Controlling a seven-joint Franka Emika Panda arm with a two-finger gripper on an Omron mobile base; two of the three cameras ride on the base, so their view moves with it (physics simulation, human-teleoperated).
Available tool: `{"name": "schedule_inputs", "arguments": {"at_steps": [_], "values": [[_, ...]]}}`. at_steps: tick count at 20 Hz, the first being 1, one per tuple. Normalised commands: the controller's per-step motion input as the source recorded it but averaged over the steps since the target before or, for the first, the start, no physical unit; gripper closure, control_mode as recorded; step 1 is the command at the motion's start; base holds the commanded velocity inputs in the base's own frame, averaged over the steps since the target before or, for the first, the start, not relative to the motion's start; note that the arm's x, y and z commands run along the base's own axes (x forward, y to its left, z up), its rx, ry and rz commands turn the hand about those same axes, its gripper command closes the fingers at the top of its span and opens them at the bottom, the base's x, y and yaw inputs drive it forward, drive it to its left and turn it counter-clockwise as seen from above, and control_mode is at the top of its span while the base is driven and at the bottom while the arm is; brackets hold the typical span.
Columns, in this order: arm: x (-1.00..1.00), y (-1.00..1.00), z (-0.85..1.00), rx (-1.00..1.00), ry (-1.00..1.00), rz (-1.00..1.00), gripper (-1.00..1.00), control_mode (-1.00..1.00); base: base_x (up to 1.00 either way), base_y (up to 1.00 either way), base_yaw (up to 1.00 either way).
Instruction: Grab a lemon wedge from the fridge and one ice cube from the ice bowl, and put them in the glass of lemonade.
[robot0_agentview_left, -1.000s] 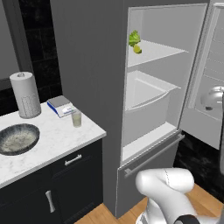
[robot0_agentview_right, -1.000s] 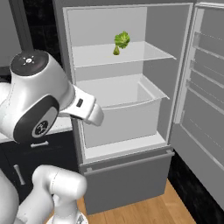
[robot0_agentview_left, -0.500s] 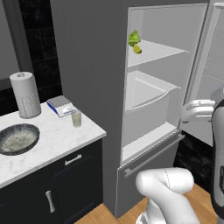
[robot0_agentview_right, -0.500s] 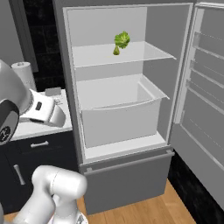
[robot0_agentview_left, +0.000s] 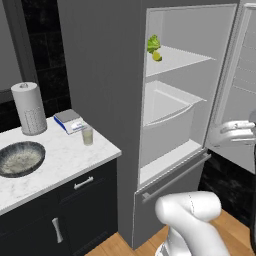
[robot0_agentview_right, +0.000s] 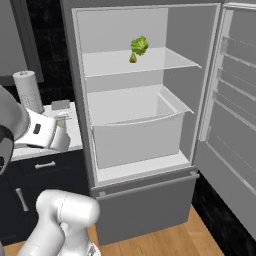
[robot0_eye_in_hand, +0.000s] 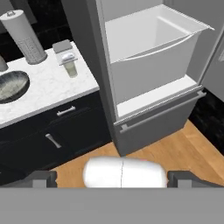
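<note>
Marble, white with grey veining, forms the counter (robot0_agentview_left: 60, 160), set over dark navy cabinets (robot0_agentview_left: 75, 210) with two metal bar pulls. One wide, shallow speckled ice bowl (robot0_agentview_left: 19, 159) is seen at its left, one ribbed paper towel roll (robot0_agentview_left: 29, 108) behind it, one small flat scale (robot0_agentview_left: 70, 121) and, just beside that, one clear glass of lemonade (robot0_agentview_left: 88, 135). The tall grey fridge (robot0_agentview_right: 145, 210) stands open, with smooth white shelves and one deep white drawer (robot0_agentview_right: 137, 132). On the upper shelf one tiny yellow-green lemon wedge (robot0_agentview_left: 157, 56) lies just beside one frilly green leafy vegetable (robot0_agentview_left: 153, 43). The hand (robot0_eye_in_hand: 112, 178) is spread wide and holds nothing, its two dark fingertips (robot0_eye_in_hand: 41, 178) well apart. Wood planks cover the floor (robot0_eye_in_hand: 192, 148); the wall behind is dark.
</note>
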Motion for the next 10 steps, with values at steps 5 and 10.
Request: {"name": "schedule_inputs", "arguments": {"at_steps": [5,10], "values": [[-0.49,0.00,0.01,0.00,-0.14,0.00,-1.00,-1.00,0.00,0.00,0.00],[0.04,0.00,0.28,-0.01,-0.05,0.04,-1.00,-1.00,0.00,0.00,0.00]]}}
